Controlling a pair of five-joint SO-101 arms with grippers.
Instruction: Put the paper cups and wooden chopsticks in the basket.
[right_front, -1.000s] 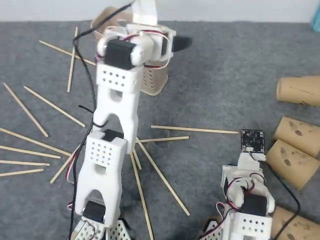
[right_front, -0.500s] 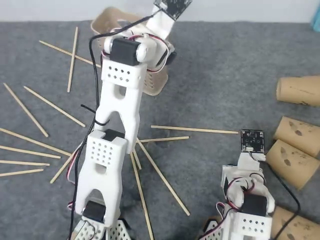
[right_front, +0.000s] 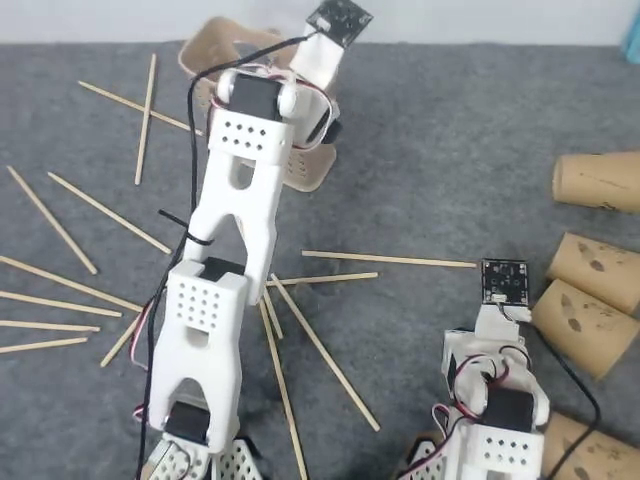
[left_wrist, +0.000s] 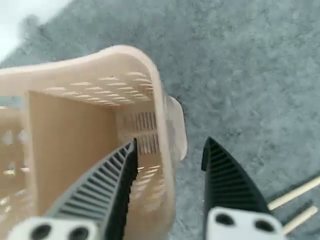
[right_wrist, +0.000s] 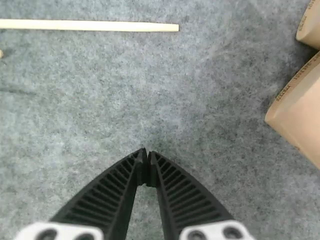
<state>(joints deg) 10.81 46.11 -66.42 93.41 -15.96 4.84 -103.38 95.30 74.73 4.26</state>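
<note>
Our left gripper (left_wrist: 171, 146) hangs over the basket (left_wrist: 100, 75) at the high view's top, fingers wide and empty astride its wall. Our right gripper (right_wrist: 146, 152) is closed on nothing. We judge we're taking hold of the basket. Next we must close the left fingers firmly on the wall.

**Open room in the upper middle, clutter on the left**

The left arm (right_front: 235, 200) stretches from the near edge to the basket (right_front: 305, 170), hiding much of it. The left gripper (left_wrist: 170, 160), spread, straddles its wall. Chopsticks (right_front: 105, 212) litter the left and middle. Paper cups (right_front: 597, 180) line the right edge. Bare carpet (right_front: 450, 140) lies between basket and cups.
</note>
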